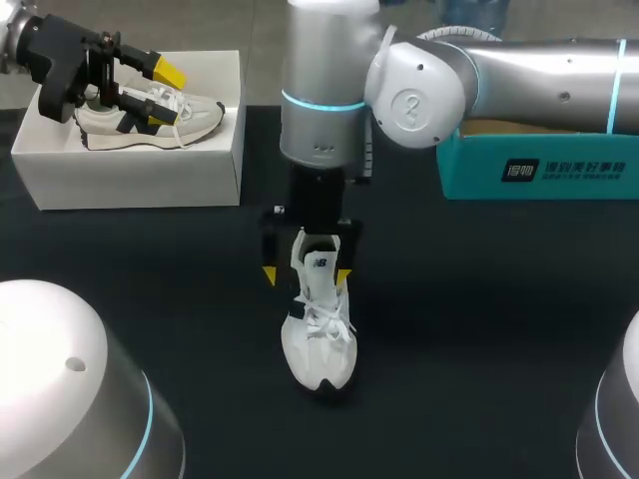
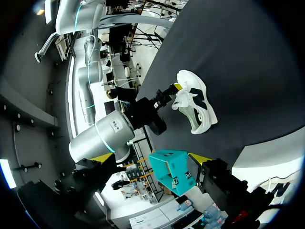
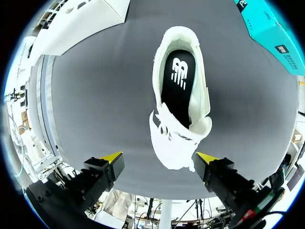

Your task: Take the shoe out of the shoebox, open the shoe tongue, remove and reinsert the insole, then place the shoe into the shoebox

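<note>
shoes (image 1: 318, 329) (image 1: 190, 118): 2 | white box (image 1: 130, 180): 1 | teal box (image 1: 474, 165): 1 | claws (image 1: 306, 272) (image 1: 152, 95): 2

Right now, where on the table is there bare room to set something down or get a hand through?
Free: black table between the white shoebox and the white shoe; also between that shoe and the teal box. Crowded: centre, where the jaws of the right arm stand open either side of the shoe.

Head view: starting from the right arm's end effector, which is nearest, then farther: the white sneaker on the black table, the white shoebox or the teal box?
1. White lace-up sneaker, between the right end effector's open fingers.
2. White cardboard shoebox, rear left.
3. Teal cardboard box, rear right.
</note>
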Controlling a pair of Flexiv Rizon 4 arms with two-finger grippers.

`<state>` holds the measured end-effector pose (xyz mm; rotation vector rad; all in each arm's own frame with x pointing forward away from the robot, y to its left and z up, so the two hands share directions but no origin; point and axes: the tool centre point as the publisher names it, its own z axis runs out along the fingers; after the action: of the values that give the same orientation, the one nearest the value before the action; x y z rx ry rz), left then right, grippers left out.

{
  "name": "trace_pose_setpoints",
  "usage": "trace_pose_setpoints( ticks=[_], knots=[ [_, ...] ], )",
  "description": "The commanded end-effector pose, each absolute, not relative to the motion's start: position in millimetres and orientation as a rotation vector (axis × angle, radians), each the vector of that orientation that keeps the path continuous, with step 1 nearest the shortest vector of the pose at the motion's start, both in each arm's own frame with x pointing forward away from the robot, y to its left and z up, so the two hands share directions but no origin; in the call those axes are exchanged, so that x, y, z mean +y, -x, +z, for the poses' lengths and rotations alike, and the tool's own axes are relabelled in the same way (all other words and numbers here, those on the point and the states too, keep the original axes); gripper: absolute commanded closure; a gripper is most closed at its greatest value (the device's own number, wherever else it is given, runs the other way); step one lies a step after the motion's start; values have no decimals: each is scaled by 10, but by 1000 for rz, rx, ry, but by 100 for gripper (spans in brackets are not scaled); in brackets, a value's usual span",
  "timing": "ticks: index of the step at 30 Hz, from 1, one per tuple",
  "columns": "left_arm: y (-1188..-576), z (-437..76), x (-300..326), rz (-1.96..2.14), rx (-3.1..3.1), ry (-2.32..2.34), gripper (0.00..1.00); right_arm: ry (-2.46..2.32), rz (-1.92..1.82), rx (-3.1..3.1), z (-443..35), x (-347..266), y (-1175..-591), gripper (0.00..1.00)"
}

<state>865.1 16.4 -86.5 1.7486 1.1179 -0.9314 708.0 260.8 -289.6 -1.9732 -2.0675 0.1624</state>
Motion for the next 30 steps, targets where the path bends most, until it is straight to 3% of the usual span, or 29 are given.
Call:
trace_pose_setpoints(
  ticks=[1,5,7,8,9,10,30],
  knots=[
    [-8652,-858,163,-929,1119,-1753,0,1988,143,-2054,-2920,2564,-7006,20],
    [-8652,-858,163,-929,1119,-1753,0,1997,150,-2034,-2907,2554,-6951,25],
    [-8652,-858,163,-929,1119,-1753,0,1994,150,-2025,-2901,2554,-6926,52],
    [-8652,-858,163,-929,1119,-1753,0,1992,156,-2020,-2904,2551,-6911,57],
    [-8652,-858,163,-929,1119,-1753,0,1990,155,-2018,-2904,2548,-6901,69],
    [-8652,-858,163,-929,1119,-1753,0,1990,154,-2017,-2902,2542,-6889,100],
    [-8652,-858,163,-929,1119,-1753,0,1926,145,-2034,-3255,2467,-7160,100]
  ],
)
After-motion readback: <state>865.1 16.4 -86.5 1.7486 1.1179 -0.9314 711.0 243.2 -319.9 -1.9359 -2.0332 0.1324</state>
